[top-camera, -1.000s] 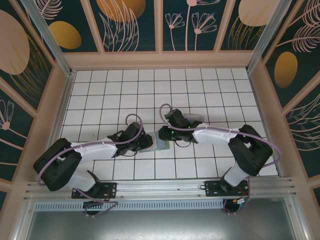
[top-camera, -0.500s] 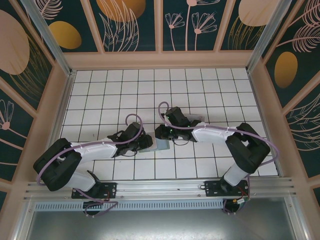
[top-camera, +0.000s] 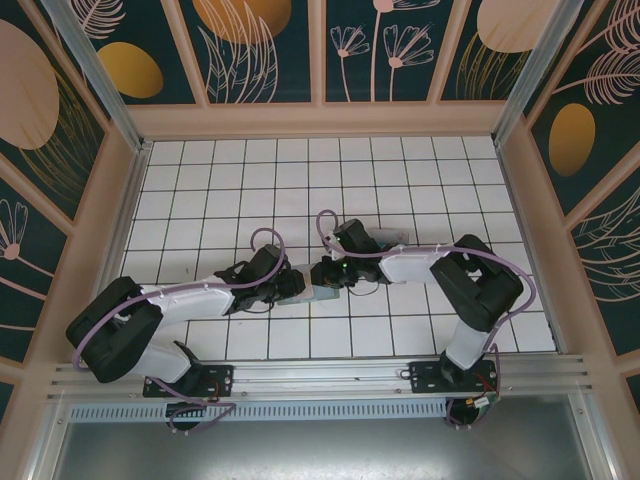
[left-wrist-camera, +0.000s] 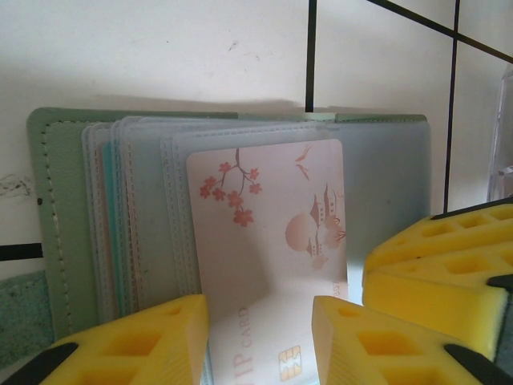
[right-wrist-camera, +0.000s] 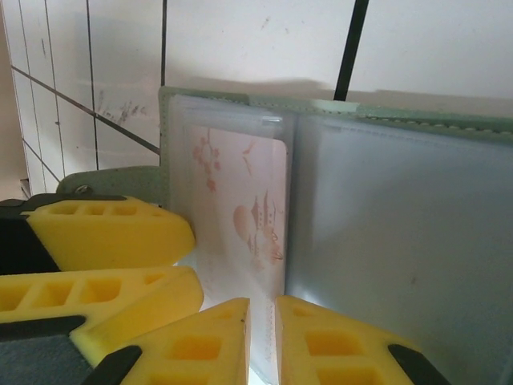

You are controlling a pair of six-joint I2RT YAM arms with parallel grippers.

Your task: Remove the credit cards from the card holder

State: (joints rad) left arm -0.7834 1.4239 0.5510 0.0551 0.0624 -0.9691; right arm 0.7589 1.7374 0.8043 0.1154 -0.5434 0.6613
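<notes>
The sage-green card holder (left-wrist-camera: pixel 56 200) (right-wrist-camera: pixel 417 120) lies open on the white tiles (top-camera: pixel 318 293), its clear sleeves showing. A pale pink credit card (left-wrist-camera: pixel 272 233) (right-wrist-camera: pixel 240 200) with blossom print and a chip lies on the left half. My left gripper (left-wrist-camera: pixel 260 341) (top-camera: pixel 292 284) is open, its yellow fingers standing either side of the card. My right gripper (right-wrist-camera: pixel 263 345) (top-camera: pixel 322 274) is slightly open near the card's right edge. Its fingers (left-wrist-camera: pixel 433 265) sit just right of the card. A teal edge (left-wrist-camera: pixel 108 224) peeks from the stacked sleeves.
A pale grey flat thing (top-camera: pixel 397 237) lies partly under the right arm. A clear plastic edge (left-wrist-camera: pixel 501 136) shows at the right of the left wrist view. Tan walls (top-camera: pixel 320 120) ring the tiled floor, with open tiles behind and in front of the grippers.
My right gripper has slid left and slightly nearer, onto the holder beside the left gripper. The left arm has stayed put.
</notes>
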